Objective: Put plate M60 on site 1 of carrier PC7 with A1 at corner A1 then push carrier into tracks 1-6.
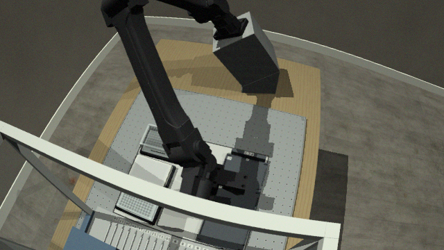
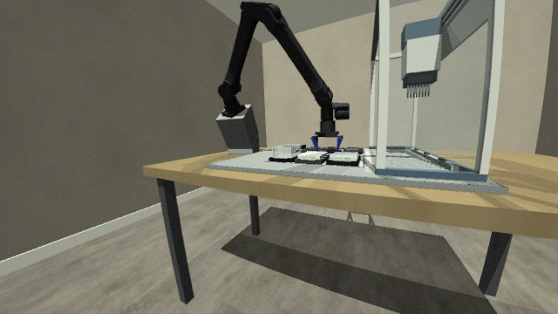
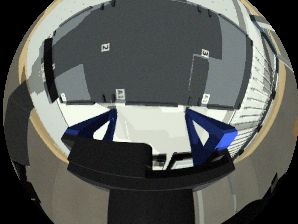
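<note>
M60 [image 1: 152,171], white 384-well plate, is sitting on the middle nest, S2, in the row along the grey deck's left strip, toward the tabletop's long edge under the instrument frame [image 2: 384,87]. Neighbours: M09 [image 1: 152,140], the clear deep-well block, on the side toward the arm's base; M06 [image 1: 137,206], the 96-well plate, on the side toward the rails [image 1: 128,236]. Both are lying untouched.

PC7 [image 1: 248,170], the dark carrier, is lying on the apron just beside the nests, handle [image 1: 250,154] end pointing away from the rails. Its sites appear bare, though the arm is covering part of it.

Gripper [image 2: 326,140], blue-fingered, is standing spread to its widest and grasping nothing. It is hanging above the seam between M60 and the carrier, fingers pointing down; the wrist view is showing the white apron between them and the carrier beyond.

Step in hand, as I judge it: pushing the carrier sideways with the open fingers, away from the nests.

Picking M60 well, later:
- centring over the plate before descending, since the claw seems offset toward the carrier;
- straddling the plate squarely, pads level on opposite walls, clear of M09 and M06;
- lifting straight, no tilt;
- finding the ID labels first — I cannot make them out — so A1 meets the marked corner at site 1, by the handle.
</note>
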Controlling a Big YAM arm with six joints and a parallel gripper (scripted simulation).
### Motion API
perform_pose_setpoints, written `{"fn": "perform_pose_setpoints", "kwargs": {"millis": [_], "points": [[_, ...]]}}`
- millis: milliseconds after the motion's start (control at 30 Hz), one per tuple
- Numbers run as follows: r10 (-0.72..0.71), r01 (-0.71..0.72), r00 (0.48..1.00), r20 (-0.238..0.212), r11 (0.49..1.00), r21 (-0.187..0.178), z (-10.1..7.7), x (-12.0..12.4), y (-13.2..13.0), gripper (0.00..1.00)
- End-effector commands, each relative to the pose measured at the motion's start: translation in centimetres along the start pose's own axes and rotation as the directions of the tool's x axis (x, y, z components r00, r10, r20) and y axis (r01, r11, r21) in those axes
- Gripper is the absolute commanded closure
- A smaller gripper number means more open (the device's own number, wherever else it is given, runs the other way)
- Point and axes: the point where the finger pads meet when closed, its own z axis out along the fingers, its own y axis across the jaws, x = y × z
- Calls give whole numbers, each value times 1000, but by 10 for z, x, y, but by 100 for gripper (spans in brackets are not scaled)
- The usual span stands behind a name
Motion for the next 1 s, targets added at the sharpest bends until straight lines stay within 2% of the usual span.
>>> {"fn": "perform_pose_setpoints", "kwargs": {"millis": [0, 267, 433, 967], "points": [[12, -12, 1000, 3, 1000, 18, 3, -1, -17, 0], [-3, 3, 1000, 7, 1000, 25, -6, -17, -17, 0], [6, -6, 1000, 5, 1000, 20, -3, -14, -16, 0], [-4, 4, 1000, 8, 1000, 25, -6, -24, -17, 0]]}}
